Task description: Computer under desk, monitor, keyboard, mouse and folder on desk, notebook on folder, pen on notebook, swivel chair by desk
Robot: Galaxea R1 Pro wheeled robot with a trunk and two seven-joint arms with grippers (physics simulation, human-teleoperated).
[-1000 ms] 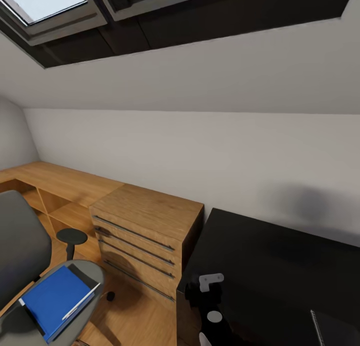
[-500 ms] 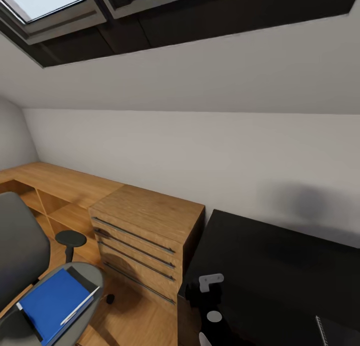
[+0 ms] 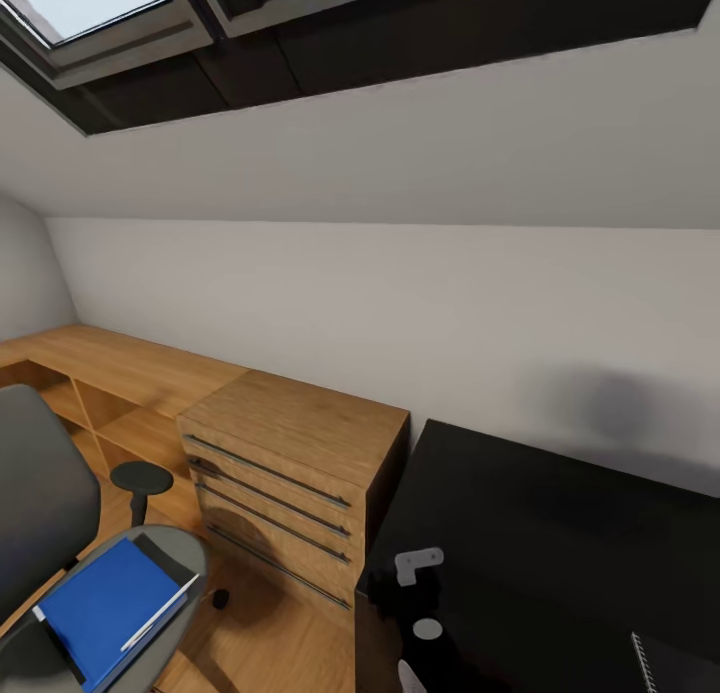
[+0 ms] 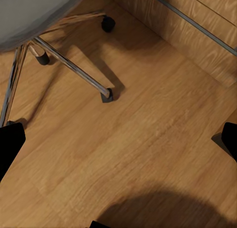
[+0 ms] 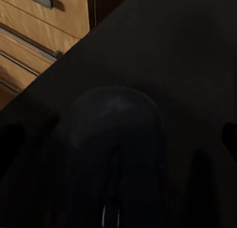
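From the head view, the swivel chair (image 3: 40,493) stood at the lower left on the wooden floor (image 3: 270,643), its grey seat carrying the folder (image 3: 100,603). The pen (image 3: 155,611) lay slanted on the folder's blue cover, and a dark strip at the folder's far edge was something I could not make out. Just beside the chair stood a light wooden chest (image 3: 290,463) with long bar handles, and touching its other side was the black glossy surface (image 3: 560,533) along the white wall. A corner of the notebook (image 3: 680,665) showed at the surface's near right edge. Part of a robot arm (image 3: 420,613) with a white bracket rose at the surface's near corner.

In the left wrist view, the left tool (image 4: 118,144) hung above the wooden floor with its black fingers (image 4: 10,144) spread wide apart, nothing between them. The chair's metal star base (image 4: 69,65) and casters lay beyond, with the chest's drawer front further on.

In the right wrist view, the right tool (image 5: 118,146) hovered over the black surface with its fingers (image 5: 229,136) apart. The mouse (image 5: 116,134) sat on the surface between them, not clamped. The chest's drawers showed past the surface's edge
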